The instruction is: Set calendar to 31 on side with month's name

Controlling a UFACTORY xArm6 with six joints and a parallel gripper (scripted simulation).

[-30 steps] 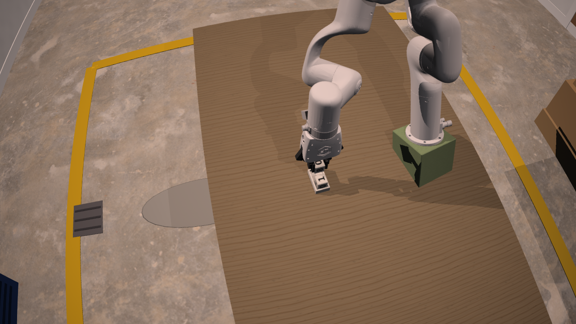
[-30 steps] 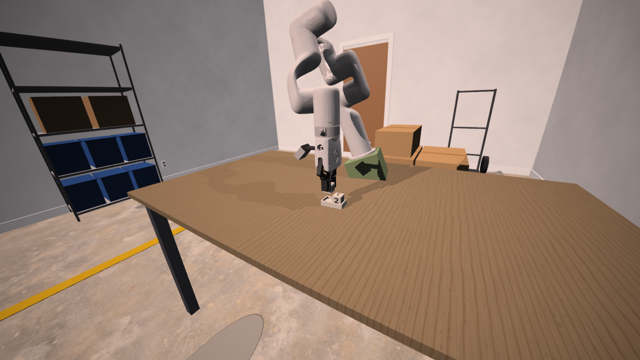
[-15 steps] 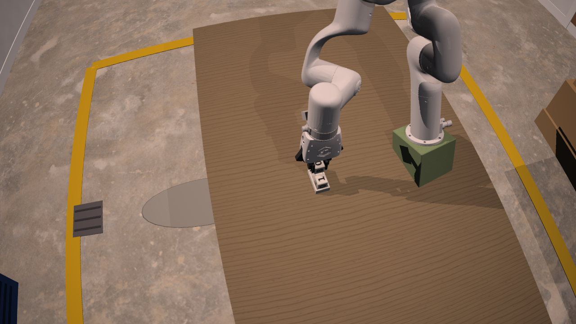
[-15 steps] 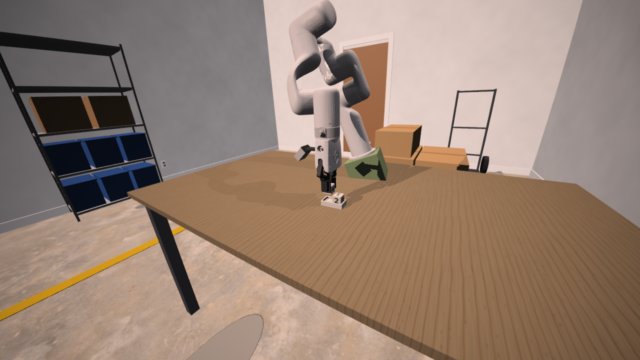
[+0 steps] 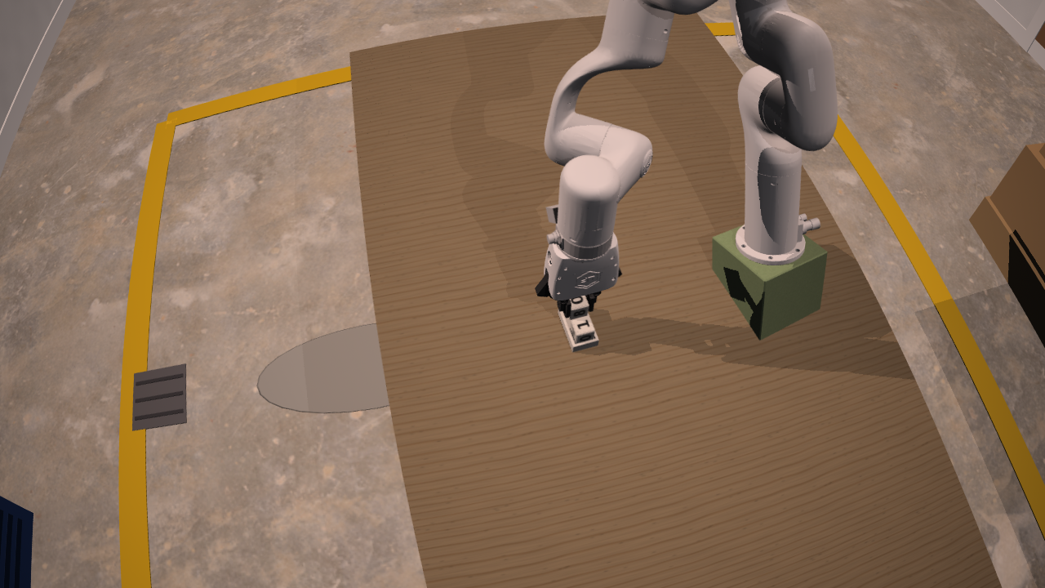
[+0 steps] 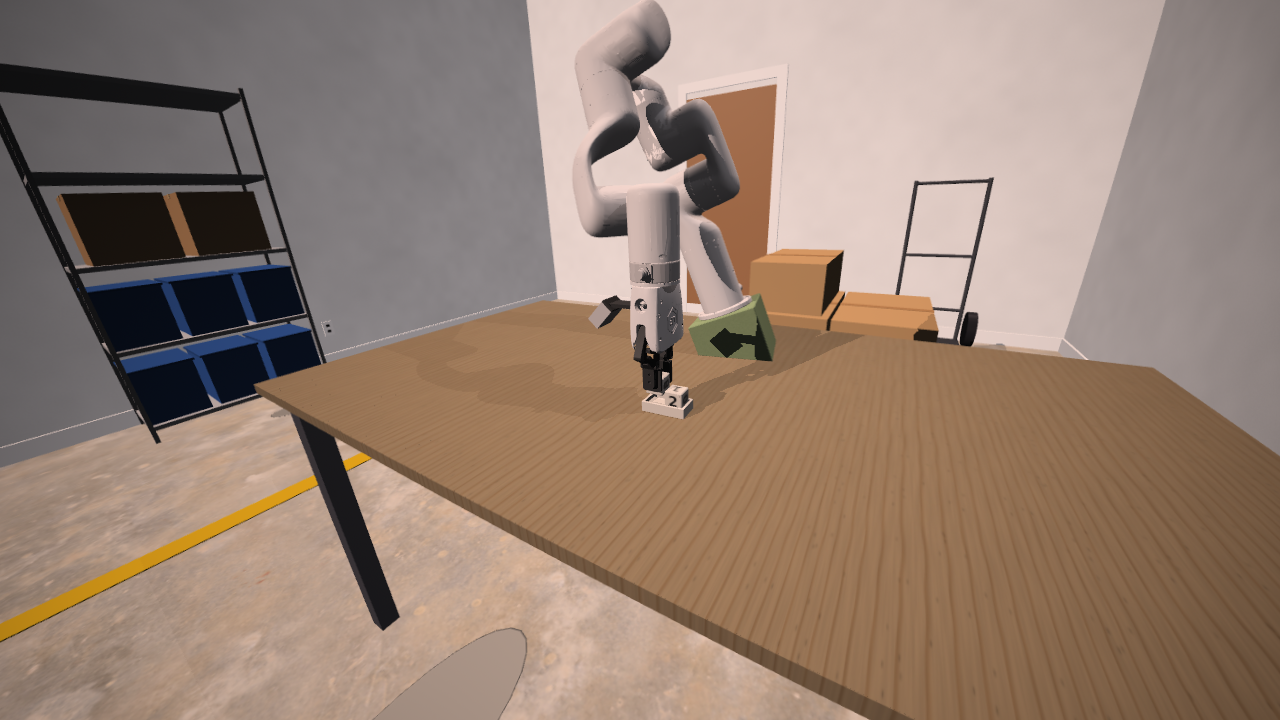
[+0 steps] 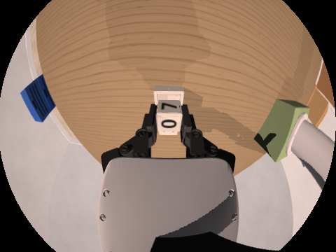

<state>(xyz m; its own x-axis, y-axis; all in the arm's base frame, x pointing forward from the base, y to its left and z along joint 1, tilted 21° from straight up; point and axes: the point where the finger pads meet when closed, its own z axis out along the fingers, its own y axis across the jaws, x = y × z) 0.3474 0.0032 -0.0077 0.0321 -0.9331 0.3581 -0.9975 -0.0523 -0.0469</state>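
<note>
Gripping a white digit cube (image 5: 578,305) (image 7: 169,120), our black fingers (image 5: 564,306) hover at the pale tray (image 5: 584,347) (image 6: 664,411) (image 7: 169,89), where another cube (image 5: 582,328) (image 6: 677,395) sits; beneath spreads our wood-grained table (image 5: 657,468) (image 6: 805,501) (image 7: 157,35), beyond it mottled concrete (image 5: 241,241) (image 6: 223,537) and smooth walls (image 6: 411,134).

1. Boxes (image 5: 1023,226) (image 6: 796,282) stand beyond the worktop (image 5: 657,438) (image 6: 805,492) (image 7: 157,42).
2. A shelf rack (image 6: 152,177) holds brown and blue bins.
3. A hand truck (image 6: 939,256) stands near the wall.
</note>
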